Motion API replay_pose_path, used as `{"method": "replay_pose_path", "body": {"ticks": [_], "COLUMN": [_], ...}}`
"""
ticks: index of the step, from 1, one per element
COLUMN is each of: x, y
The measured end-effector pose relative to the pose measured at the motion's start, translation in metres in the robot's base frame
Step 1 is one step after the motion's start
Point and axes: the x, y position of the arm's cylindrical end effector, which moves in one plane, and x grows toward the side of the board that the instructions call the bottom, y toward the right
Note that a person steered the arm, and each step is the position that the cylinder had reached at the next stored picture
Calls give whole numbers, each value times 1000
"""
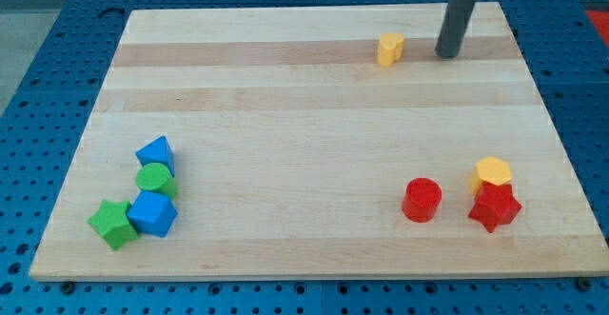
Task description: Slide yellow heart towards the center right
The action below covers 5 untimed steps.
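Here my tip stands just right of the yellow heart, apart; no claw shows.

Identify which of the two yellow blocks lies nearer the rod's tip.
The small yellow block at the view's top, just left of my tip. The other yellow block sits far below, touching the red star.

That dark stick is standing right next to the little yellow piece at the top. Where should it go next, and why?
Probably up and around the yellow heart to its top-left side. My tip now stands at the heart's right, apart from it, so pushing from here would send it left, away from the board's center right.
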Motion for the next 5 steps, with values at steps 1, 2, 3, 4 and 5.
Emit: {"method": "replay_pose_path", "body": {"ticks": [1,2,3,4,5], "x": [-35,-50,0,11,39], "y": [-53,-95,-70,-24,9]}}
